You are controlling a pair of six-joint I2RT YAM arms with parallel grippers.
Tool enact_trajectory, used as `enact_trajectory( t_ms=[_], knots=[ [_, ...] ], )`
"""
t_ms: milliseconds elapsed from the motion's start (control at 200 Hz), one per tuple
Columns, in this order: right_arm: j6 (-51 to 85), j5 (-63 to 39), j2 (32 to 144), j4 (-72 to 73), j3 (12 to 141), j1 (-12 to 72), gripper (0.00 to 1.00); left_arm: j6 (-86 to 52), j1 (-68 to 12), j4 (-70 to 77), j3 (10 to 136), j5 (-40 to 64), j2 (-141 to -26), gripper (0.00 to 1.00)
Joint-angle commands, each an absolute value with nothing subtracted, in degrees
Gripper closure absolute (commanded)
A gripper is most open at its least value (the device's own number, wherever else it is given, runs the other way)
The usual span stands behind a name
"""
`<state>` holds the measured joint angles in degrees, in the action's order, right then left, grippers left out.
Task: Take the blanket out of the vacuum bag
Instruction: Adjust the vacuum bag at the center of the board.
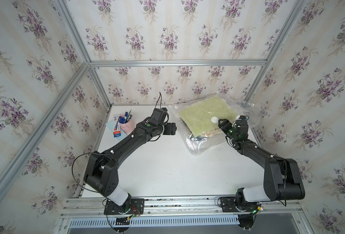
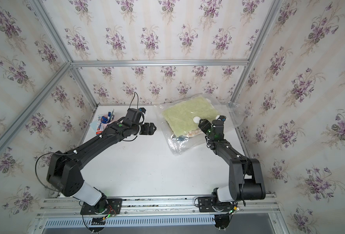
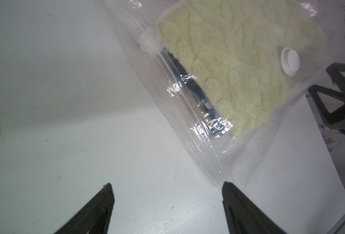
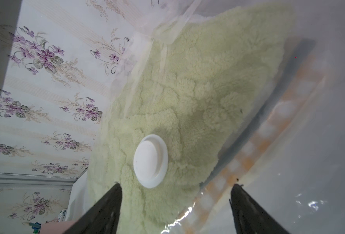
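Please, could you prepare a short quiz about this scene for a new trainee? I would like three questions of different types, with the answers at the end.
1. Fill in: the left tool has its jaws ____, with nothing between them.
2. True or false: the pale green blanket lies inside the vacuum bag.
3. Which is nearest the white valve on the bag?
A. the left tool
B. the right tool
C. the pink pen cup

Key: 1 open; 2 true; 3 B.
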<state>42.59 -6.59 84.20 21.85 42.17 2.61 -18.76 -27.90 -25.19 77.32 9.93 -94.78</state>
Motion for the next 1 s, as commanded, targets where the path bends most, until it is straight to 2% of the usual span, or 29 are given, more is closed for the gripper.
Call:
enact_trajectory(
  t_ms=[0,260,594,719,824,909,934,999],
  knots=[
    [44.4,-7.7,86.0,21.9,44.0,2.6,0.16,-17.5,-27.9,-23.4,82.2,15.7,-100.5,0.16],
    [43.5,-8.7,85.7,22.0,43.1,0.4,0.16,-20.5,-27.2,-23.9,95.8,18.7,-115.1,0.21],
    [43.4,-10.5,84.0,23.5,40.7,-1.3,0.16,-29.8,-24.2,-12.2,93.4,22.2,-119.2,0.26],
    [44.4,-11.9,84.4,25.8,39.5,-1.8,0.16,-31.8,-23.3,-10.7,98.0,24.6,-123.3,0.33],
    [44.9,-12.7,84.2,27.2,38.3,-2.4,0.16,-31.8,-23.1,-9.7,100.1,22.5,-125.4,0.35],
    [45.0,-13.2,84.1,27.5,37.5,-3.0,0.16,-32.9,-23.1,-7.4,99.3,20.8,-125.8,0.44],
    [45.1,-13.2,84.1,27.8,37.3,-3.1,0.17,-33.2,-23.0,-6.9,99.2,20.8,-125.9,0.50],
    [45.3,-13.5,84.1,28.2,37.0,-3.4,0.17,-33.9,-23.1,-6.4,99.3,20.8,-126.5,0.58]
  ],
)
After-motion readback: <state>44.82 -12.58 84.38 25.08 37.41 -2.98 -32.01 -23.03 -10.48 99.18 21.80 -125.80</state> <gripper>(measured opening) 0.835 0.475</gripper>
